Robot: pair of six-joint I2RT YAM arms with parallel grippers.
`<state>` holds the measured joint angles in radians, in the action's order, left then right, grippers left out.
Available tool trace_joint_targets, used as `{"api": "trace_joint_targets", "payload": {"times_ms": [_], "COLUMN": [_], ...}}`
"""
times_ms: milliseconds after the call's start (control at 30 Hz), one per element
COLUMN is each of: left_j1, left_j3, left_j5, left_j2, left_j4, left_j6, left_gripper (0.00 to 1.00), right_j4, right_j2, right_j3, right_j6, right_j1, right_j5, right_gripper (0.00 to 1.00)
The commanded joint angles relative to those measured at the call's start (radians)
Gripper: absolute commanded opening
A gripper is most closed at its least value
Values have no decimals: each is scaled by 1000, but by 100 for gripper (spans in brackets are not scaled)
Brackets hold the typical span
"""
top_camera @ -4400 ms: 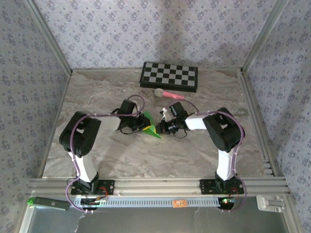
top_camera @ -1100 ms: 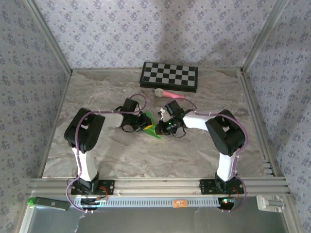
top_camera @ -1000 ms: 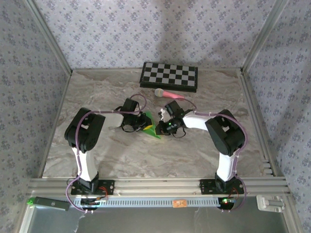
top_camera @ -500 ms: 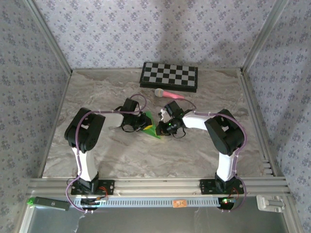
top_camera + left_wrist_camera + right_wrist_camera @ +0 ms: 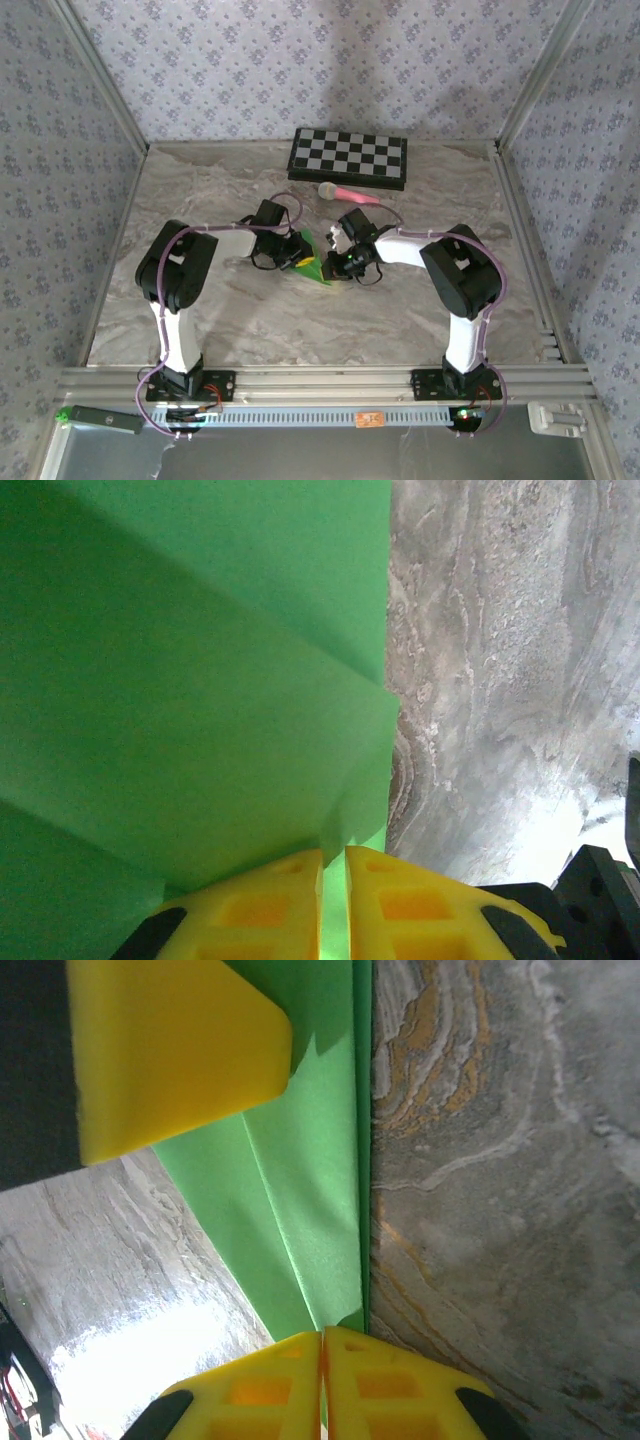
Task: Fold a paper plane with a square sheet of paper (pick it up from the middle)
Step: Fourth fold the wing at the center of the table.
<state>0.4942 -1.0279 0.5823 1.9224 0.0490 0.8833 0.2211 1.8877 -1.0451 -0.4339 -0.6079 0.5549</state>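
Observation:
The bright green square sheet of paper (image 5: 312, 264) is folded into a layered, pointed paper plane shape at the middle of the table. My left gripper (image 5: 292, 256) holds its left side. In the left wrist view the yellow fingers (image 5: 260, 900) pinch an edge of the green paper (image 5: 180, 680), with my left gripper (image 5: 334, 865) shut on it. My right gripper (image 5: 335, 263) is at the right side. In the right wrist view my right gripper (image 5: 322, 1345) is slightly open at the narrow end of the creased paper (image 5: 300, 1210), and a left finger (image 5: 170, 1050) shows beyond.
A black-and-white checkered board (image 5: 348, 158) lies at the back of the marble table (image 5: 220, 310). A pink-handled microphone (image 5: 345, 193) lies just behind my right wrist. Patterned walls close in the left, right and back sides.
Since the earliest frame both wrists have shifted only slightly. Over the last second almost nothing has moved.

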Motion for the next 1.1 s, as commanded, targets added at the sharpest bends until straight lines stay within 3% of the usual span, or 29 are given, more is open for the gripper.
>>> {"api": "trace_joint_targets", "payload": {"times_ms": [0, 733, 1067], "left_j1": [6, 3, 2], "left_j3": [10, 2, -1], "left_j5": [-82, -88, -76], "left_j2": [65, 90, 90], "left_j4": [117, 144, 144], "left_j6": [6, 11, 13], "left_gripper": [14, 13, 13], "right_j4": [114, 181, 109], "right_j2": [-1, -2, -143], "right_j3": [13, 10, 9], "right_j6": [24, 45, 30], "right_j1": [-6, -13, -14], "right_j5": [13, -17, -41], "right_gripper": [11, 10, 11]}}
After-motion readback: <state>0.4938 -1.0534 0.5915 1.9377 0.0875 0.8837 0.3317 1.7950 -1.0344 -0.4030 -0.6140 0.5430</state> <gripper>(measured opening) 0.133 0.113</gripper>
